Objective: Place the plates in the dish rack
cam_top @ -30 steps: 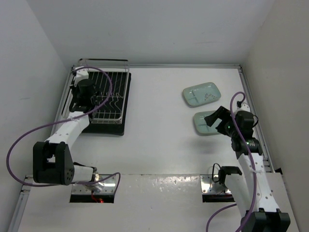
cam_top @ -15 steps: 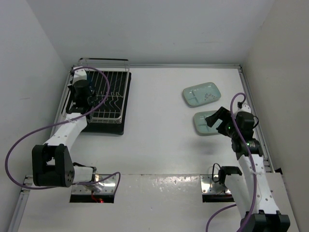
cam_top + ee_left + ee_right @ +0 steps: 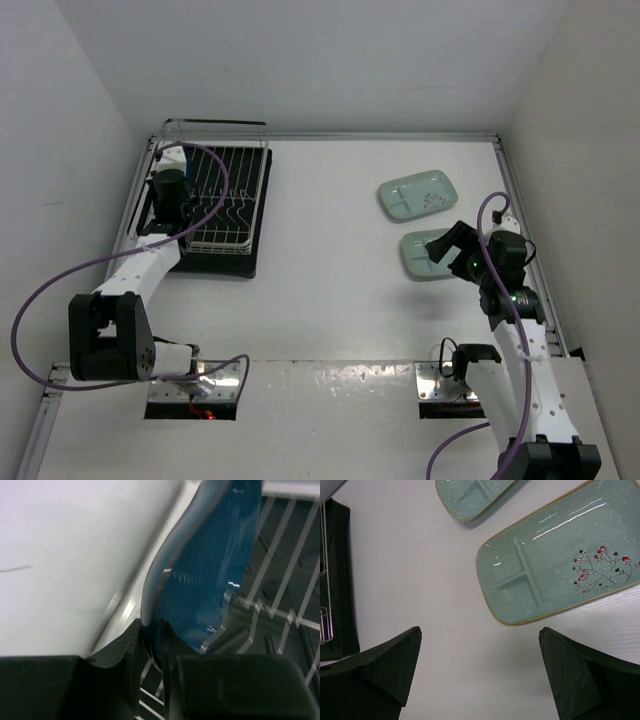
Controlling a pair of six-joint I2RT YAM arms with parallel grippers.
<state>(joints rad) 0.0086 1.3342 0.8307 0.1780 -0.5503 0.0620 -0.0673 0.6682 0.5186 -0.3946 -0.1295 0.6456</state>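
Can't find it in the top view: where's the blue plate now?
Left wrist view: the blue plate stands on edge in the rack, on its side nearest the left wall, lower rim between the left gripper's fingers.

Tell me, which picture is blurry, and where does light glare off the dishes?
Left wrist view: the dark blue leaf-shaped plate looks soft-edged, with small white glints. Right wrist view: sharp, with bright streaks on the nearer pale mint-green divided plate. Top view: even light, faint shadows.
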